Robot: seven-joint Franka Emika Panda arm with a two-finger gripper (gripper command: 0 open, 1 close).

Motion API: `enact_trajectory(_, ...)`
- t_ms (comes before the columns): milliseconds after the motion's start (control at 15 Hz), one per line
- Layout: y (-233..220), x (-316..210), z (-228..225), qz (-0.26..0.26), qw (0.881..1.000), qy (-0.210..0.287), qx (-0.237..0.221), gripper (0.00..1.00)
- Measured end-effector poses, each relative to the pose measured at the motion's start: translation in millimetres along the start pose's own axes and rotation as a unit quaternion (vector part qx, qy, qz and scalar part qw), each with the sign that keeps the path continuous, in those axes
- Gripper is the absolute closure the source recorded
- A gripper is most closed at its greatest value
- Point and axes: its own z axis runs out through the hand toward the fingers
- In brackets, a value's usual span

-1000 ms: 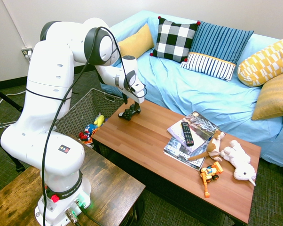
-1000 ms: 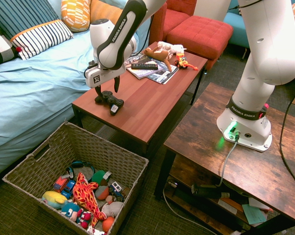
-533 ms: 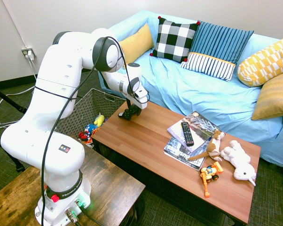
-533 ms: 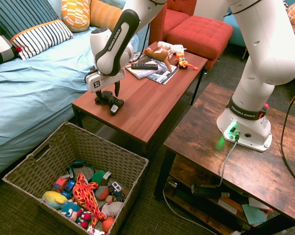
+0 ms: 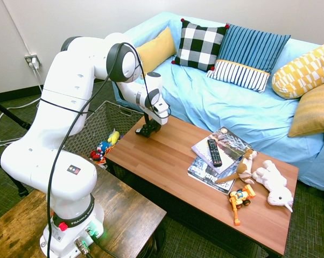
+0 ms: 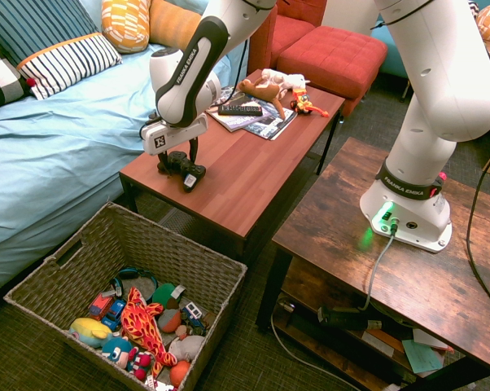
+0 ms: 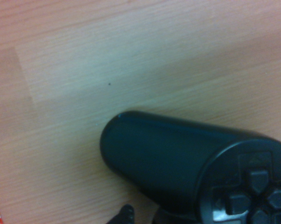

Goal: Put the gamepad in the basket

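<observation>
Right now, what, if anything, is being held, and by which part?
Nothing is being held: the gripper is down at the gamepad, without a clear grip showing.

Relative to the basket (image 6: 139,244): one remote (image 5: 214,153), two soft toys (image 5: 269,184) and one orange toy vehicle (image 5: 240,199) lie beyond it on the counter (image 5: 173,161); one yellow toy (image 6: 90,331) sits inside.

Two opposed exteriors, one close-up
</observation>
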Motion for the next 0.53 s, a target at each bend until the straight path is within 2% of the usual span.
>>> enact_trajectory(533,2.0,3.1,-0.4,-0.006,1.000,-0.019,0.008,1.00)
